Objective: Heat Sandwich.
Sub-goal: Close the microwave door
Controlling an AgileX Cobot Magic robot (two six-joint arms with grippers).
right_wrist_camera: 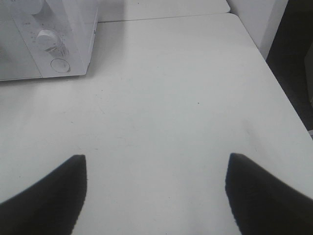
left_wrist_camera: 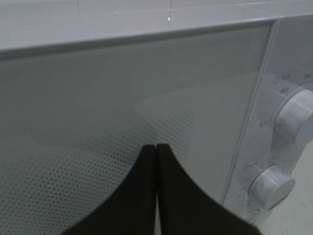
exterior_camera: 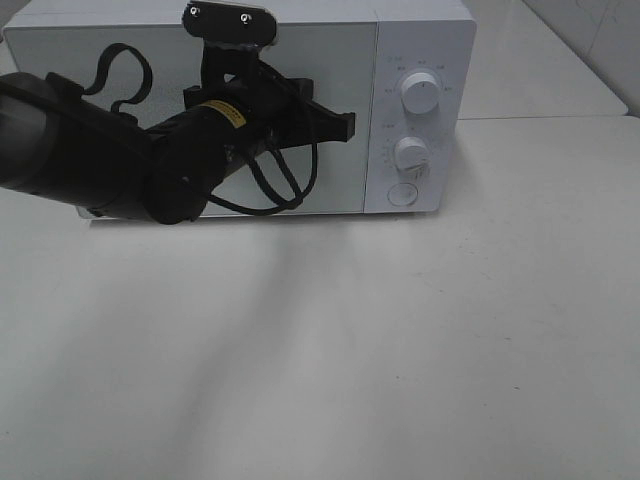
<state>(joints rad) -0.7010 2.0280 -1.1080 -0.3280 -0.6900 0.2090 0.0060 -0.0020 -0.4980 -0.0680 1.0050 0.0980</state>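
White microwave fills the upper part of the high view with its door closed, and your left gripper, jaws pressed together on nothing, sits close in front of the door glass, left of the two knobs. Your right gripper hangs with its jaws spread wide and empty over the pale table, apart from the microwave. The sandwich shows in none of your views, so you cannot tell where it lies.

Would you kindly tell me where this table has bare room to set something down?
Bare: the table in front of the microwave, and the strip right of its knobs. Crowded: at the door, where the left hand is.
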